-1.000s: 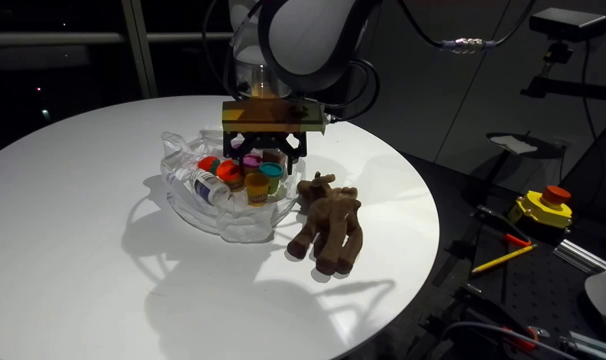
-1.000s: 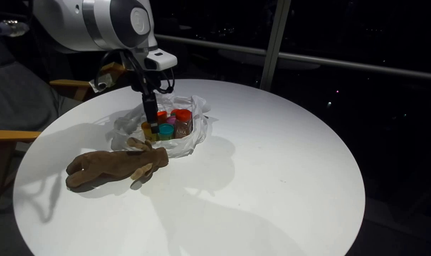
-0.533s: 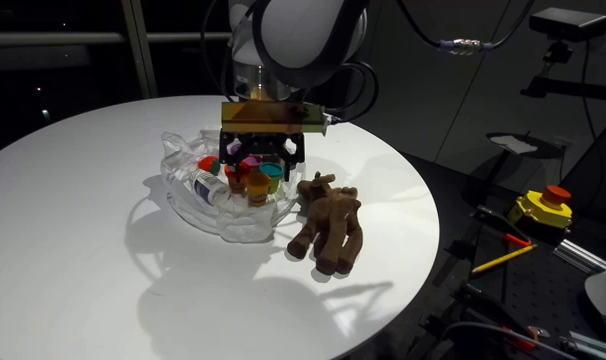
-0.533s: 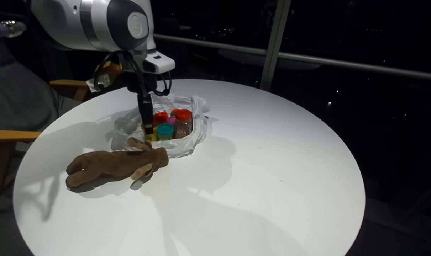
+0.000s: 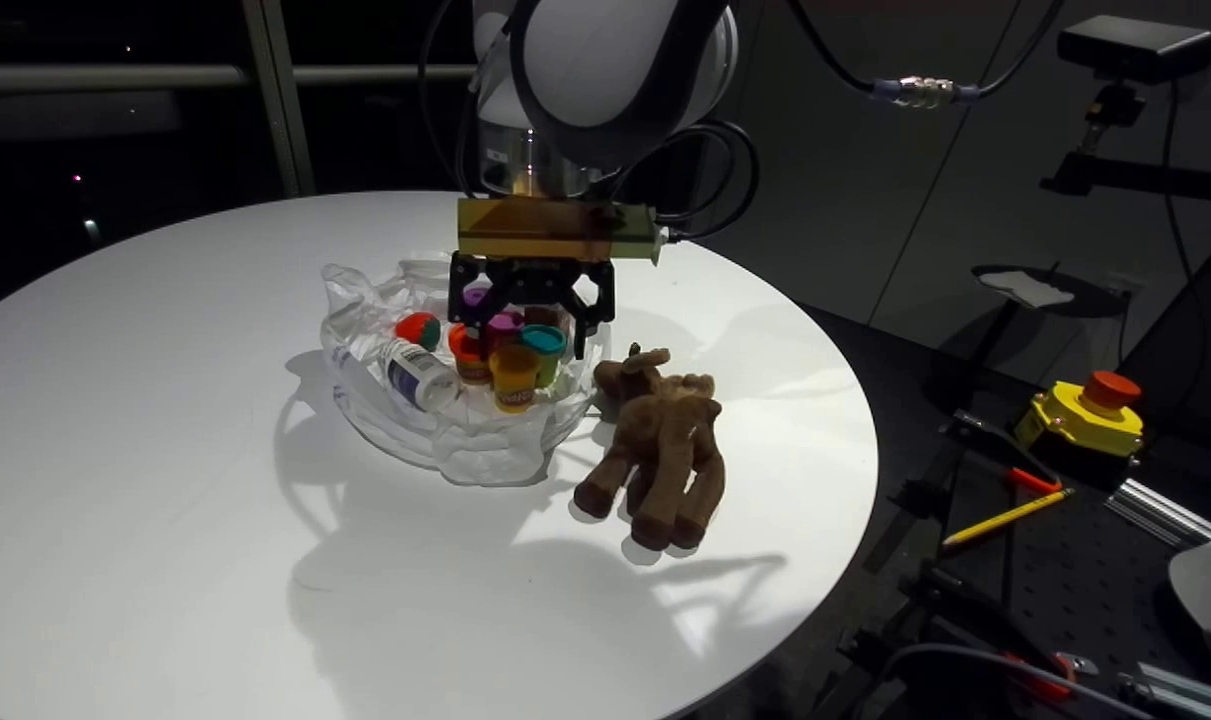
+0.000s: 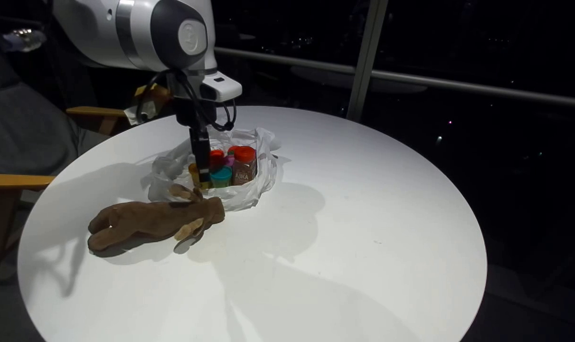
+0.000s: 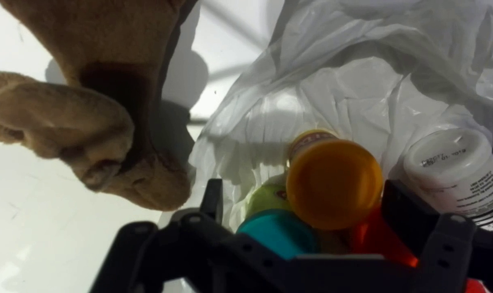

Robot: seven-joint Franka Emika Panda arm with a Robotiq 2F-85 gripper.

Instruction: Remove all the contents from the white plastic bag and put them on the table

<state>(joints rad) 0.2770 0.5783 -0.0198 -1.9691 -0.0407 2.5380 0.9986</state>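
Wrist view: your gripper (image 7: 305,201) stands spread wide over the bag (image 7: 348,87). Between its fingers (image 7: 409,211) you see the orange tub (image 7: 331,183) and, partly hidden, the teal-lidded tub (image 7: 277,232); you cannot tell whether a finger touches either. The bottle (image 7: 450,171) leans tilted just past one finger, inside the bag. In an exterior view you also find the red tub (image 5: 463,345), a purple tub (image 5: 507,325) and a round red thing (image 5: 417,329) in the bag. The jar (image 6: 244,167), clear to you in an exterior view, stands upright beside the teal-lidded tub. Your toy (image 5: 670,440) is out, lying on the table (image 5: 165,560) just beside the bag; in both exterior views its head end points toward the bag, and you cannot tell whether they touch. Past the table's edge, in an exterior view, you have a pencil (image 5: 1008,517) and a yellow box (image 5: 1070,422) with a red button (image 5: 1110,391).
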